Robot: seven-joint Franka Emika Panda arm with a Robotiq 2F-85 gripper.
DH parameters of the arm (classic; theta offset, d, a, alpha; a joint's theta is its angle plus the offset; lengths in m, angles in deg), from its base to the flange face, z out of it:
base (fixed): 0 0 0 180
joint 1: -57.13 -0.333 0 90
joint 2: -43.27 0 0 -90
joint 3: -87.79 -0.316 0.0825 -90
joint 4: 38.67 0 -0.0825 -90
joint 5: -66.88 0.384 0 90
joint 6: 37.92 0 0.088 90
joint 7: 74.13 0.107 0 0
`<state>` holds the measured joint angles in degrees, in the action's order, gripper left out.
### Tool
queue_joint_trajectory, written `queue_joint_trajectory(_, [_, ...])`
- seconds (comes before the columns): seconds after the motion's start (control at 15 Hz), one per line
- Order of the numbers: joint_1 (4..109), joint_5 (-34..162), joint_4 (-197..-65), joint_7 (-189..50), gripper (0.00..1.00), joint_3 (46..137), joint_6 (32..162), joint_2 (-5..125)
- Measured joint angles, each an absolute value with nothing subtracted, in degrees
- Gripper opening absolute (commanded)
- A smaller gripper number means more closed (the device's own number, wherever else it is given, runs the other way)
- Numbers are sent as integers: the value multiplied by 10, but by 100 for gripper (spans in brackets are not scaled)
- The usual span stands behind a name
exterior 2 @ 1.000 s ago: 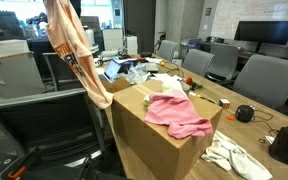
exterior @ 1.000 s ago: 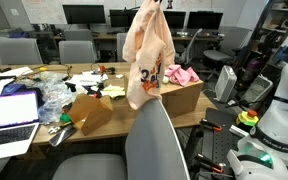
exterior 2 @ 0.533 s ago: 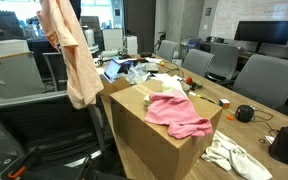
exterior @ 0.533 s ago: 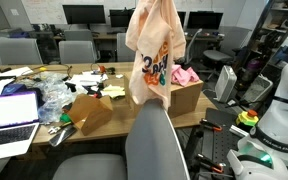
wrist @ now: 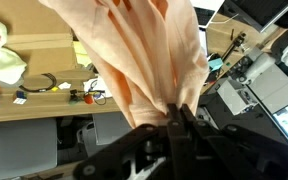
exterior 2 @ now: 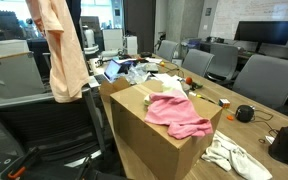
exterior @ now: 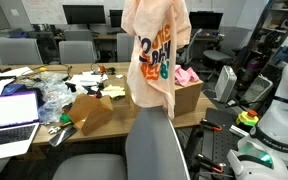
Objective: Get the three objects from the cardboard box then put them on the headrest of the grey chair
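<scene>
The pale peach-cream cloth (exterior: 156, 55) with an orange print hangs long from above, and its hem reaches the rounded headrest (exterior: 150, 112) of the grey chair (exterior: 156, 150). In the wrist view my gripper (wrist: 174, 125) is shut on the bunched top of this cloth (wrist: 144, 50). In both exterior views the gripper is above the picture's top edge. The cloth (exterior 2: 62, 50) hangs left of the large cardboard box (exterior 2: 149, 135). A bright pink cloth (exterior 2: 179, 115) lies on the box, with a light yellow-green one (exterior 2: 171, 90) behind it. The pink cloth (exterior: 184, 75) also shows in the wrist view.
A smaller, darker cardboard box (exterior: 92, 112) and a laptop (exterior: 9, 112) sit on the cluttered table. A white cloth (exterior 2: 229, 155) lies beside the big box. Grey office chairs (exterior 2: 264, 75) ring the table, and robot hardware (exterior: 279, 120) stands close by.
The hanging peach cloth has swung away from the cardboard box and come over the grey chair's top. My gripper has stayed shut on it.
</scene>
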<state>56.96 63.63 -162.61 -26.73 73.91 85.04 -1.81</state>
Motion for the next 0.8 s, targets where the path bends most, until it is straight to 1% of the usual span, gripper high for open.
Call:
queue_joint_trajectory(0.47, [577, 636, -1613, -292, 2, 737, 847, -11])
queue_joint_trajectory(0.8, [579, 636, -1613, -315, 2, 736, 846, 32])
